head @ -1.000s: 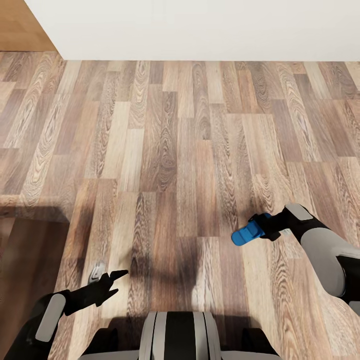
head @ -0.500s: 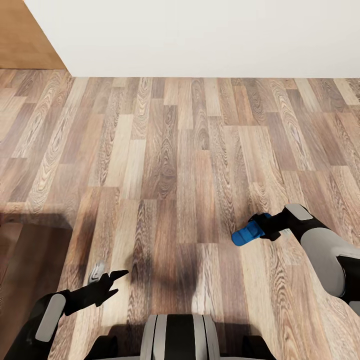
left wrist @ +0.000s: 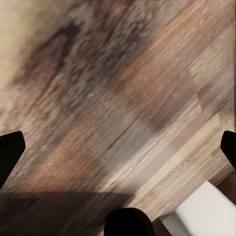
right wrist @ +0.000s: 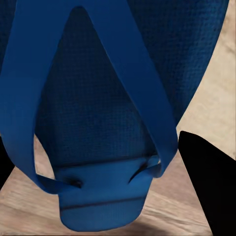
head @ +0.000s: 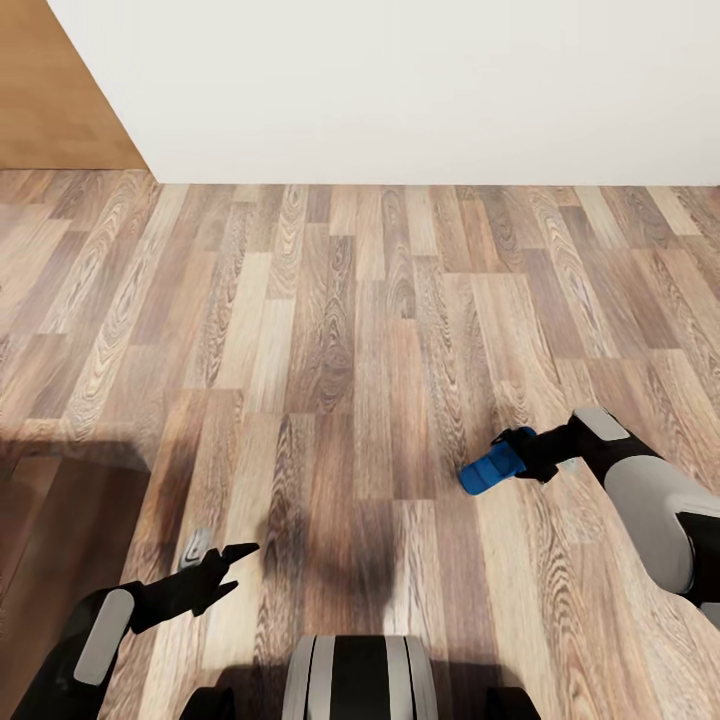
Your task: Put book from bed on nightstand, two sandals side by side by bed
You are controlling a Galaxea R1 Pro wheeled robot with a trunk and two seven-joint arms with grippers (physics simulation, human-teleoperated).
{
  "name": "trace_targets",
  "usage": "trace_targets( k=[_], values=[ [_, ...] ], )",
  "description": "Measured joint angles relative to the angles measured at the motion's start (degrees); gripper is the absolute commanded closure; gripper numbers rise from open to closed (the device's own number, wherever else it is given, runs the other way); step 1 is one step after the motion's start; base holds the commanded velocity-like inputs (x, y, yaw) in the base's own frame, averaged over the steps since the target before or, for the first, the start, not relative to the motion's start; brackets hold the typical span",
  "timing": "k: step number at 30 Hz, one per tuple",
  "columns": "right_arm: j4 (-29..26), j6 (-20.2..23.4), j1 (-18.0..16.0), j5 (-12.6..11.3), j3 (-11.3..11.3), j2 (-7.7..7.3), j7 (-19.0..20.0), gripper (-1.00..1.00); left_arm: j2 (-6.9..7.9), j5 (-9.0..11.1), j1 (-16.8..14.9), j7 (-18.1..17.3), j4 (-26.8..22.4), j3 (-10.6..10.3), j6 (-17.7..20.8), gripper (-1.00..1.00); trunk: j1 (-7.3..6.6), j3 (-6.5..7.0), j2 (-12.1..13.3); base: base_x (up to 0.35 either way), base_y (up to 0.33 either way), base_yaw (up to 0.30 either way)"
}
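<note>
My right gripper (head: 522, 456) is shut on a bright blue sandal (head: 490, 470), held a little above the wood-plank floor at the right. Up close, the sandal (right wrist: 113, 98) shows its thong straps and textured sole, with a dark finger (right wrist: 209, 189) beside it. At the lower left my left gripper (head: 238, 566) is open and holds nothing; its two fingertips (left wrist: 10, 150) stand far apart over bare floor. The book, the bed and the nightstand are out of view.
A white wall (head: 420, 90) runs across the far side. A light-brown wooden panel (head: 55, 90) stands at the far left. A dark brown patch (head: 50, 560) lies at the lower left. My base (head: 360, 680) is at the near edge.
The whole picture has shifted downward, so the camera moved: more wall shows now. Both arms keep their pose, and the sandal stays in the right gripper.
</note>
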Motion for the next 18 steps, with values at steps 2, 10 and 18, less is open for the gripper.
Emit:
trace_targets(
  k=[2, 10, 18],
  values=[
    [0.0, 0.3, 0.0, -0.1, -0.2, -0.08, 1.8, 1.00, -0.14, 0.0, 0.0, 0.0, 0.1, -0.2, -0.1, -1.00, -0.05, 0.44, 0.0, 0.000, 0.000, 0.000],
    [0.0, 0.8, 0.4, 0.9, 0.1, -3.18, 17.2, 1.00, -0.28, 0.0, 0.0, 0.1, 0.2, -0.4, -0.1, -1.00, -0.26, 2.22, 0.1, 0.000, 0.000, 0.000],
    [0.4, 0.8, 0.9, 8.7, 1.3, -4.53, 35.5, 1.00, -0.42, 0.0, 0.0, 0.0, 0.3, -0.4, -0.1, -1.00, -0.46, 3.99, 0.2, 0.000, 0.000, 0.000]
  ],
)
